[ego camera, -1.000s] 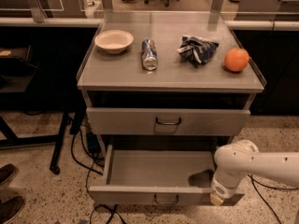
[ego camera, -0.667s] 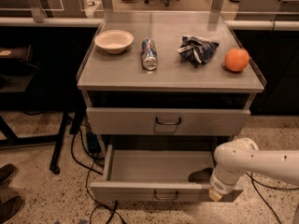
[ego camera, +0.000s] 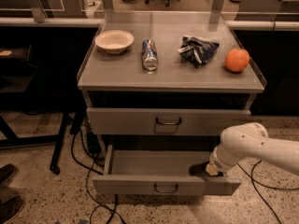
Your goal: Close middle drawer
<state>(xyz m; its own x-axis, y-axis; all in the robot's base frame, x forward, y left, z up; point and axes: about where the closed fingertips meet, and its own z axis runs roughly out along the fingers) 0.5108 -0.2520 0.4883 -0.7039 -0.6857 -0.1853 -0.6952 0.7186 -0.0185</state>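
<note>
The middle drawer [ego camera: 140, 185] is the wide grey drawer with the low front panel and a small dark loop handle [ego camera: 166, 189]. It stands pulled out below the taller-fronted drawer [ego camera: 126, 121], which is shut. My gripper [ego camera: 205, 169] is at the end of the white arm [ego camera: 252, 146] that comes in from the right. It is low inside the right end of the open drawer, just behind the front panel.
On the cabinet top [ego camera: 121, 71] are a white bowl [ego camera: 114, 41], a can lying on its side [ego camera: 149, 54], a crumpled chip bag [ego camera: 198, 49] and an orange [ego camera: 237, 59]. Cables [ego camera: 88, 190] lie on the floor to the left. A shoe [ego camera: 9, 209] is at the bottom left.
The arm's end has moved back toward the cabinet, and the middle drawer's front panel has gone in a little with it.
</note>
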